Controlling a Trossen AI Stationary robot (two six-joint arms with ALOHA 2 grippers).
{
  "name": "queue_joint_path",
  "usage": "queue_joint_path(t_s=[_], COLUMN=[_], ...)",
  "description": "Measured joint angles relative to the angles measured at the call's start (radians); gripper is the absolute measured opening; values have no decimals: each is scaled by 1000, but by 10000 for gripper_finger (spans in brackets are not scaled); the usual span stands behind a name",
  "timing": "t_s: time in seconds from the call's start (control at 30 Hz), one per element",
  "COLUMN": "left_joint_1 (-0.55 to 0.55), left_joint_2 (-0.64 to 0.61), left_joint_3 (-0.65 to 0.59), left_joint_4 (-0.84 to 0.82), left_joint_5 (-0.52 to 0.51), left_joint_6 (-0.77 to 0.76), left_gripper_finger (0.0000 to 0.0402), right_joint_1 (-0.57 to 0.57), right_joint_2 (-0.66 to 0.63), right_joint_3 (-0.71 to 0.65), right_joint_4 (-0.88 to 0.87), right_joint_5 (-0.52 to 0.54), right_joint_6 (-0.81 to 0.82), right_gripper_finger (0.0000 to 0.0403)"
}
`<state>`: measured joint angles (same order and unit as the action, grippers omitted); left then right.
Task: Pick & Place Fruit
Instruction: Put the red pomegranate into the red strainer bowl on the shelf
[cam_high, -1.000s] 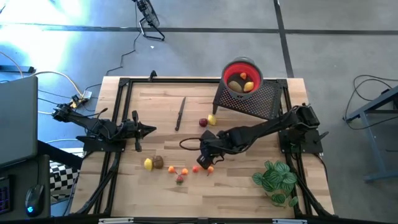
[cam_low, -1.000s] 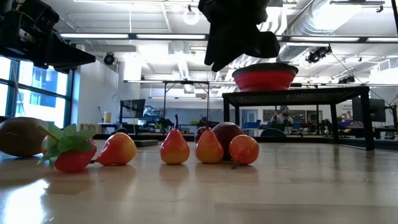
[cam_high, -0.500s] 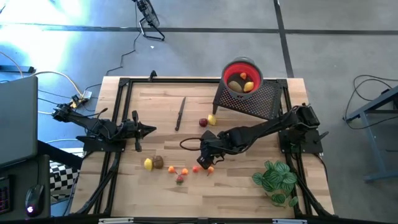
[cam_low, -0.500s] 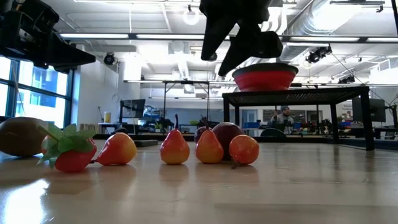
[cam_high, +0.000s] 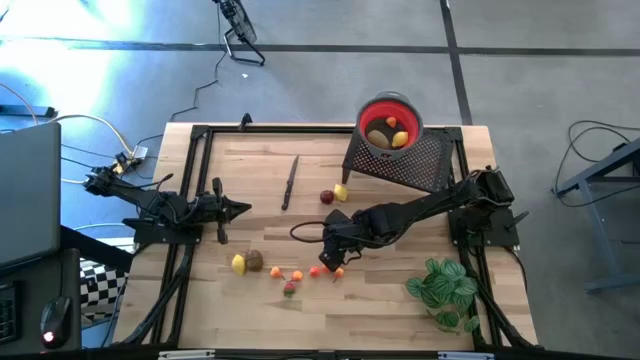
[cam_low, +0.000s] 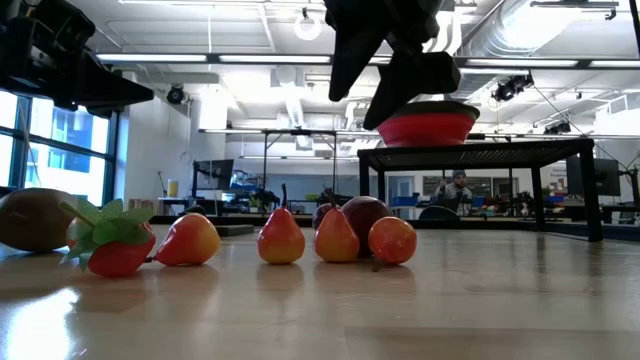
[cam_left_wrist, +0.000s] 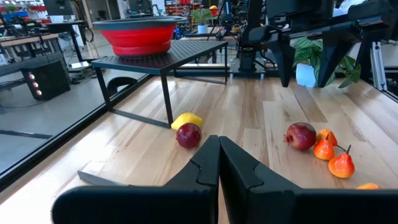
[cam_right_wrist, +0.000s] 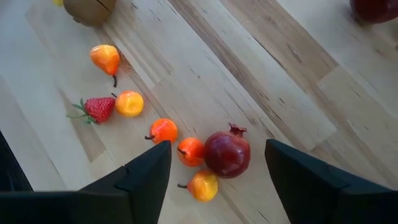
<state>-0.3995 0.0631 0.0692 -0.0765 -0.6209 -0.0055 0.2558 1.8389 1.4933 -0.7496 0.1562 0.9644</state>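
Observation:
Several small fruit lie in a loose row near the table's front middle: a dark red one (cam_right_wrist: 227, 152), orange pear-shaped ones (cam_right_wrist: 191, 151), a strawberry (cam_right_wrist: 98, 109), and a yellow one (cam_high: 238, 263) beside a brown one (cam_high: 254, 260). A red fruit (cam_high: 326, 197) and a yellow one (cam_high: 341, 191) rest nearer the red bowl (cam_high: 365, 112), which holds more fruit. My right gripper (cam_right_wrist: 216, 146) hangs open above the dark red fruit, slanting down, clear of it. My left gripper (cam_left_wrist: 219, 146) waits shut at the table's left side.
The bowl stands on a black mesh stand (cam_high: 405, 160) at the far right. A thin dark knife (cam_high: 290, 182) lies toward the far middle, a dark cord loop (cam_high: 303, 231) beside the right gripper, and a green plant (cam_high: 443, 288) at the near right corner.
My right gripper has opened its fingers wide while staying in place above the fruit. Nothing on the table has moved.

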Motion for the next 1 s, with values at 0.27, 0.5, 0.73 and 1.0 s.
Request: queue_joint_path(t_s=[0.27, 0.5, 0.73, 1.0], left_joint_1=[0, 0, 0, 0], left_joint_2=[0, 0, 0, 0], left_joint_3=[0, 0, 0, -1], left_joint_4=[-1, -1, 0, 11], left_joint_5=[0, 0, 0, 0], left_joint_6=[0, 0, -1, -102], left_gripper_finger=[0, 0, 0, 0], right_joint_1=[0, -2, -2, -3], right_joint_2=[0, 0, 0, 0], right_joint_3=[0, 0, 0, 0], right_joint_4=[-12, 27, 141, 176], right_joint_5=[1, 5, 79, 104], right_joint_6=[-119, -261, -346, -414], right_gripper_finger=[283, 278, 278, 276])
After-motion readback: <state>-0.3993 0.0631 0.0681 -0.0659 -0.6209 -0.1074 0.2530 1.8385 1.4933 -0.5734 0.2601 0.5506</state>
